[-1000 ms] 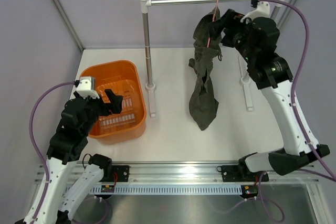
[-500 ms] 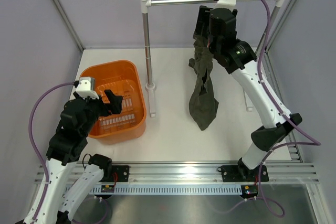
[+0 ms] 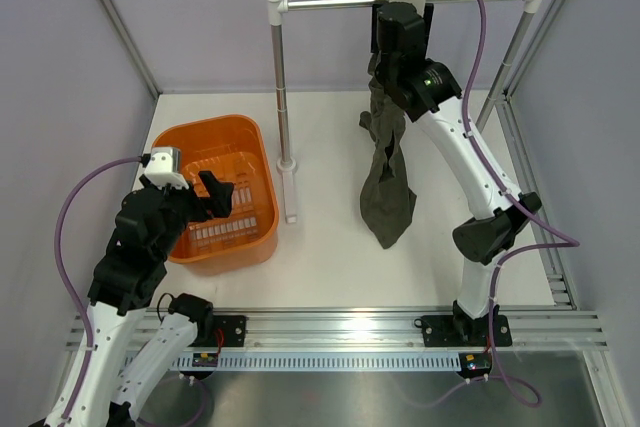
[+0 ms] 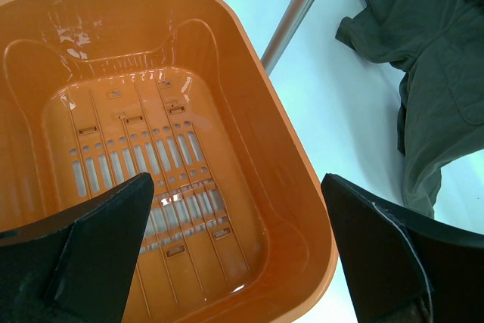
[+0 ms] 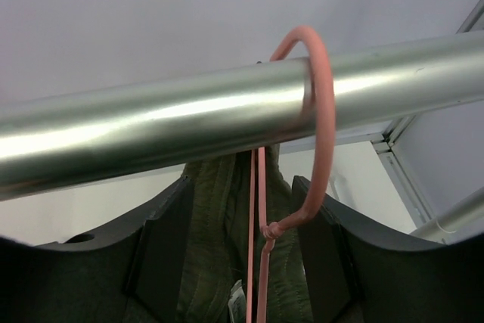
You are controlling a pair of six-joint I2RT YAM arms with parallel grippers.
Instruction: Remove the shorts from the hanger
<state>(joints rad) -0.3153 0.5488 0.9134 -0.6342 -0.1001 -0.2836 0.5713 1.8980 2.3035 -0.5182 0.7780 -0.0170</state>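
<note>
Toward the near left corner the left gripper (image 4: 238,194) hangs over the basket (image 3: 256,152), jaws wide apart and holding nothing. The basket sits along the left edge. Right of the table's middle, the lower end of the shorts (image 3: 388,192) lies on the table (image 3: 320,257). The rest rises to the hanger (image 5: 324,104), hooked over the rail (image 5: 136,122) at the far edge. There the right gripper (image 5: 242,259) has its jaws apart, straddling the shorts' top and the hanger's neck.
</note>
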